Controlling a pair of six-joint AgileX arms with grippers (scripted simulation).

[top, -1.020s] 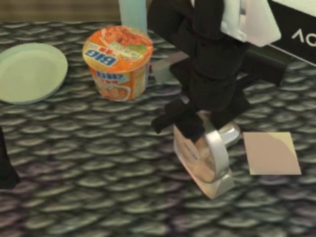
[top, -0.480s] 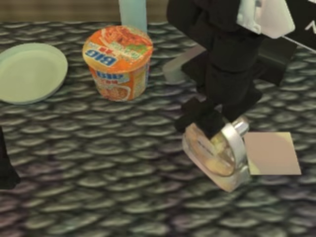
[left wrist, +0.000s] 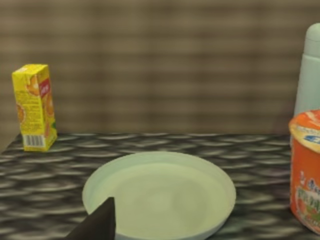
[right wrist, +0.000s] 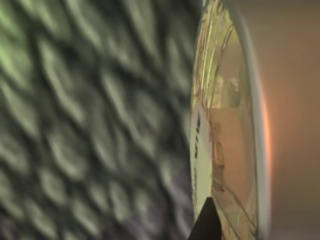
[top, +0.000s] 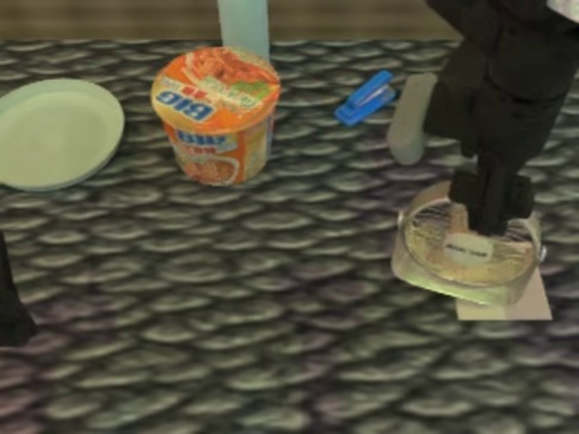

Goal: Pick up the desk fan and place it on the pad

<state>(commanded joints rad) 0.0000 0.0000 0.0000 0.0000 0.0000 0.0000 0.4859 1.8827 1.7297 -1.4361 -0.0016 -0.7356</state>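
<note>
The desk fan is at the right of the top view, its silver ring and pale yellowish grille facing up. It covers most of the pale cream pad, of which only the near strip shows. I cannot tell whether the fan rests on the pad or hangs just over it. My right gripper comes down from above and is shut on the fan's ring. In the right wrist view the fan fills the frame edge-on, with one dark fingertip against it. My left gripper is parked at the table's left edge, open.
An orange noodle cup stands at the back, left of centre. A round pale green plate lies at the far left. A blue stapler and a pale bottle are at the back. A yellow juice carton stands beyond the plate.
My right gripper has carried the fan rightward from mid-table to over the pad. The fan head has turned from edge-on to face-up. The stapler is now uncovered. The left arm has not moved.
</note>
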